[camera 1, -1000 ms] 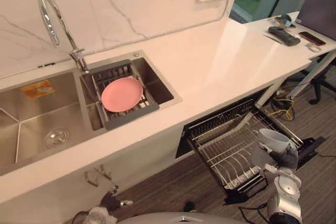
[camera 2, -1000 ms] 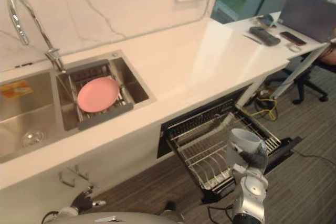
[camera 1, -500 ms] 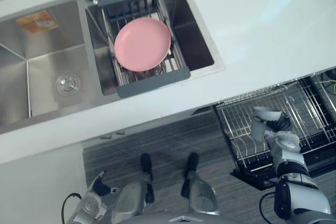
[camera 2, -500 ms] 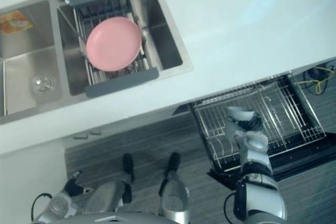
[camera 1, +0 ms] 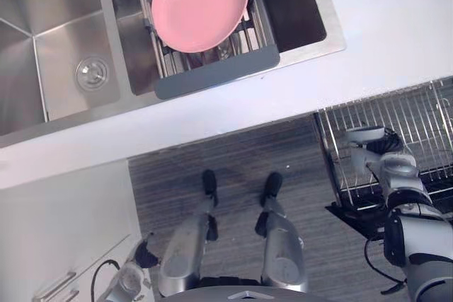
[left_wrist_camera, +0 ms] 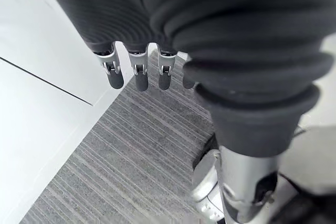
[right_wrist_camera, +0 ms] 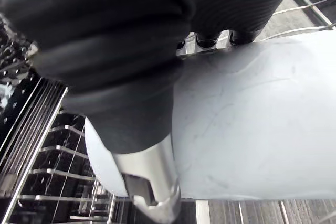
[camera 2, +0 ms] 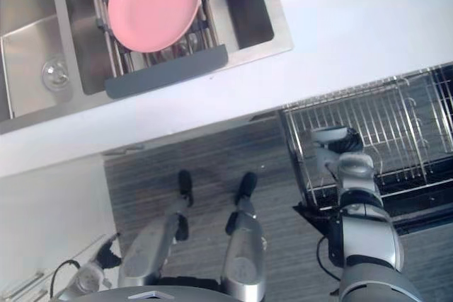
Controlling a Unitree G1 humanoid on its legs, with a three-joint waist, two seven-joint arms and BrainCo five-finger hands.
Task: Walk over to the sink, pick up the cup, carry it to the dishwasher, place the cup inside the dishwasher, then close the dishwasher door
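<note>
— Where is the cup?
— The white cup point(camera 1: 359, 148) is in the right hand point(camera 1: 388, 152). It is over the dishwasher rack point(camera 1: 410, 114), toward that rack's left edge. Whether it touches the wires, I cannot tell.
— How does the hand hold it?
— In the right wrist view the fingers point(right_wrist_camera: 206, 39) curl over the far side of the cup and the thumb point(right_wrist_camera: 149, 182) lies against the near side. The cup is clasped between them.
— And the rack itself?
— It is pulled out from under the counter point(camera 1: 396, 26), past the counter's front edge, above the grey striped floor point(camera 1: 233, 150).
— The left hand?
— The left hand point(camera 1: 144, 254) hangs low beside the white cabinet front point(camera 1: 64, 217). Its fingers point(left_wrist_camera: 136, 74) are straight and loose, holding nothing.
— Anything at the sink?
— The sink point(camera 1: 60, 54) has two basins. A pink plate point(camera 1: 200, 6) lies on a grey-framed drying rack point(camera 1: 212, 76) set across the right basin. The drain point(camera 1: 90, 73) sits in the left basin.
</note>
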